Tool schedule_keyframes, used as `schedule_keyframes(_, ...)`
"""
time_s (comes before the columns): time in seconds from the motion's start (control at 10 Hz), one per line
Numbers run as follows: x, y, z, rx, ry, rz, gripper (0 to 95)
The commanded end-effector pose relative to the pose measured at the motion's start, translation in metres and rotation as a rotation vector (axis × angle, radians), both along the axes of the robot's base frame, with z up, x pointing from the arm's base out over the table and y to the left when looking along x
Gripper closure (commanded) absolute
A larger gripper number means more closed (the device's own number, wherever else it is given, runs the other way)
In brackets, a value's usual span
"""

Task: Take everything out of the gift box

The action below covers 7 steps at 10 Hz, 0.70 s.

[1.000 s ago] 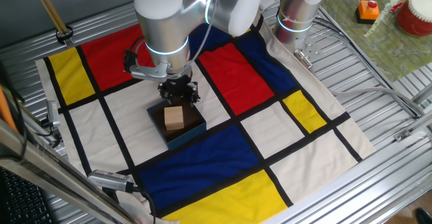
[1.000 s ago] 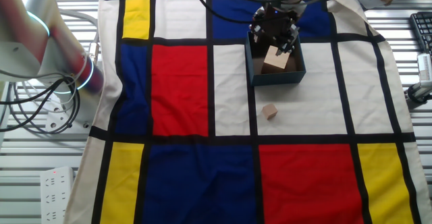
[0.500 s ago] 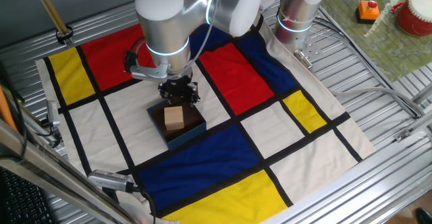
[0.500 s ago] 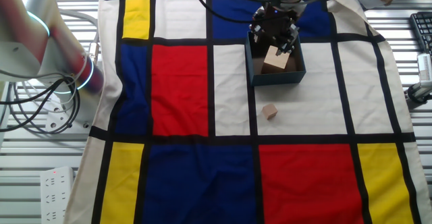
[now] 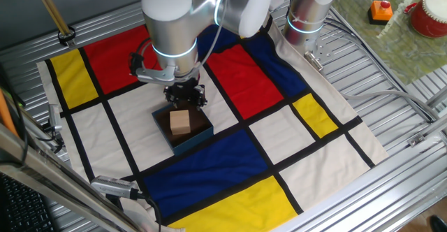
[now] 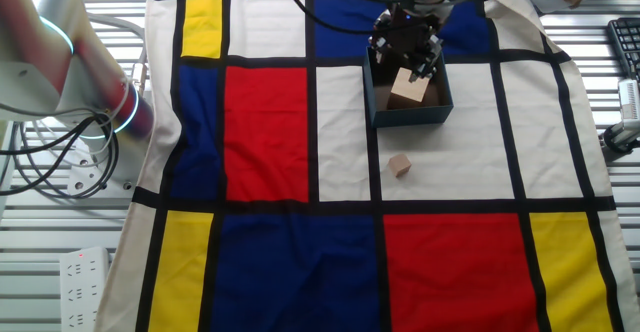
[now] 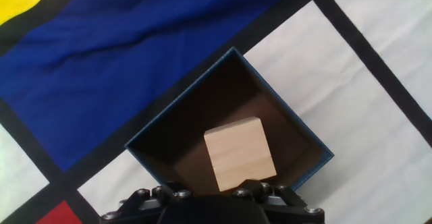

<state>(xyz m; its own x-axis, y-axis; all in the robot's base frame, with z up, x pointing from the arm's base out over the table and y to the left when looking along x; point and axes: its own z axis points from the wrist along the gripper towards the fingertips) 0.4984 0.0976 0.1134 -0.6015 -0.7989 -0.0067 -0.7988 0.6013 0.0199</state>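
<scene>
Patterned cloth (image 5: 230, 155) covers the table; at frame centre the gift box (image 5: 183, 128) holds one wooden block (image 7: 239, 153). Another block (image 6: 400, 165) lies outside. Nothing has shifted over the last second: the hand (image 5: 184, 97) still hovers above; its grip is open and empty.

- The table (image 5: 391, 113) had a ribbed metal surface, visible around the cloth in both fixed views.
- A patterned cloth (image 5: 230, 131) of red, yellow, blue and white panels divided by black lines lay spread over most of it.
- The gift box (image 6: 408, 112) rested on the cloth, on a white panel beside a blue panel.
- A small wooden block (image 6: 400, 165) lay on a white panel, near the box but apart from it.
- A greenish mat (image 5: 391, 29) covered one far corner.
</scene>
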Motion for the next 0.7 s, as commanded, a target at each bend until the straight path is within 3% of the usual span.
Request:
schedule_keyframes(0.1, 0.0004, 0.0001, -0.0002, 0.048, -0.026, -0.003, 38.0)
schedule_keyframes(0.2, 0.0004, 0.0001, -0.0002, 0.041, -0.049, 0.005, 38.0)
schedule_keyframes(0.3, 0.0004, 0.0001, -0.0002, 0.037, -0.052, 0.037, 38.0)
schedule_keyframes(0.5, 0.0004, 0.0001, -0.0002, -0.024, -0.041, 0.097, 38.0)
schedule_keyframes(0.7, 0.0004, 0.0001, -0.0002, -0.029, -0.016, 0.081, 38.0)
